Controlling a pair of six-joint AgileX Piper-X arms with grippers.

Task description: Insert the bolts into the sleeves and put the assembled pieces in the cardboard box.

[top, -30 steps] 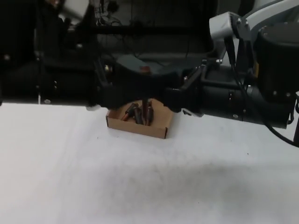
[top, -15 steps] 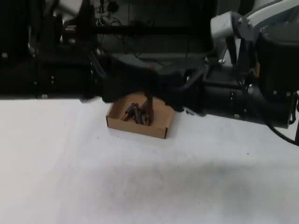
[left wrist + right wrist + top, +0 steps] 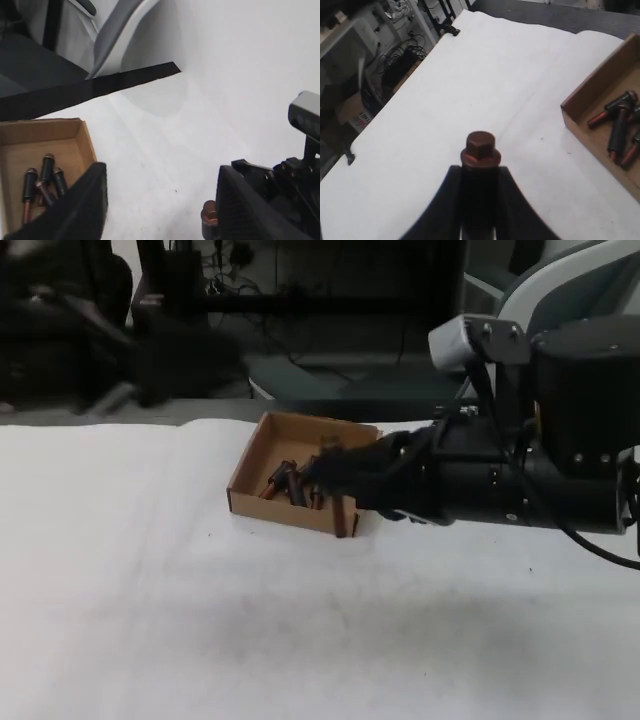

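While the right gripper [image 3: 480, 172] fingers clamp a sleeved bolt [image 3: 480, 146] near the cardboard box [image 3: 288, 516], the left gripper [image 3: 160, 196] fingers gape wide, holding nothing.

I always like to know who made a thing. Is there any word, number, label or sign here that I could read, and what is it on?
No text here can be read.
Cardboard box: plain walls, no print.
Pieces inside it: no markings to be seen.
Held piece in the right gripper: bare bolt head, no stamp visible.
Carton on the floor beyond the bench: a reddish mark, too blurred to read.
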